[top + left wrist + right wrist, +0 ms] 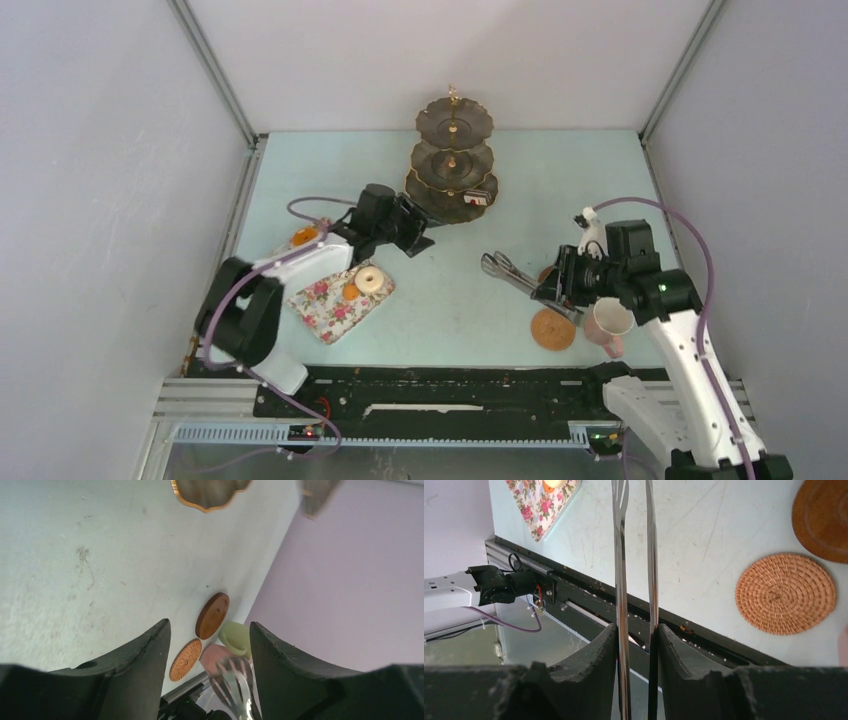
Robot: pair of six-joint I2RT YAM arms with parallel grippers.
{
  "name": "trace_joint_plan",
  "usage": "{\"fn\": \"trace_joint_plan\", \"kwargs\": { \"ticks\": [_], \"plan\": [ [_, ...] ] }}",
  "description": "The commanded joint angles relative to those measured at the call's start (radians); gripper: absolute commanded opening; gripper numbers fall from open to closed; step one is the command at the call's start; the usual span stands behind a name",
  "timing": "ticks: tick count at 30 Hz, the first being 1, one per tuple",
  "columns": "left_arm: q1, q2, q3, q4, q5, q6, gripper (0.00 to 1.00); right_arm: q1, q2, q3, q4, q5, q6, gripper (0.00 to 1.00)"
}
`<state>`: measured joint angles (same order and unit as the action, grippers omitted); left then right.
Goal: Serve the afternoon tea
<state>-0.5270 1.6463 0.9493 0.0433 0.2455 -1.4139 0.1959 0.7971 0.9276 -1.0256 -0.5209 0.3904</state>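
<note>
My left gripper hovers open and empty in front of the three-tier stand; the left wrist view shows nothing between its fingers. A small cake piece lies on the stand's bottom tier. A white doughnut and an orange piece rest on the floral cloth. My right gripper is shut on the long tongs, held above the table. Beside it are a woven coaster, a brown coaster and a pink cup. A pale cup stands behind the pink cup.
Another orange piece sits by the left arm's forearm, at the cloth's far corner. The black base rail runs along the near table edge. Grey walls close in the table on the left, right and back.
</note>
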Motion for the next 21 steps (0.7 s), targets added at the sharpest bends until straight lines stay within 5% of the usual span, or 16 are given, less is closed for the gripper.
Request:
{"fn": "trace_joint_plan", "kwargs": {
  "ticks": [1,9,14,21],
  "plan": [
    [0.033,-0.253,0.001,-0.238,-0.094,0.209,0.65,0.027,0.086,-0.001,0.164,-0.083,-0.026,0.37],
    [0.186,-0.741,-0.137,-0.543,-0.208,0.33,0.67,0.227,0.364,0.049,0.442,-0.137,0.099,0.38],
    [0.199,-0.871,0.091,-0.86,-0.33,0.551,0.69,0.396,0.538,0.142,0.608,-0.131,0.185,0.37],
    [0.199,-0.83,0.489,-1.147,-0.441,0.838,0.75,0.524,0.774,0.314,0.767,-0.056,0.287,0.38]
  ]
}}
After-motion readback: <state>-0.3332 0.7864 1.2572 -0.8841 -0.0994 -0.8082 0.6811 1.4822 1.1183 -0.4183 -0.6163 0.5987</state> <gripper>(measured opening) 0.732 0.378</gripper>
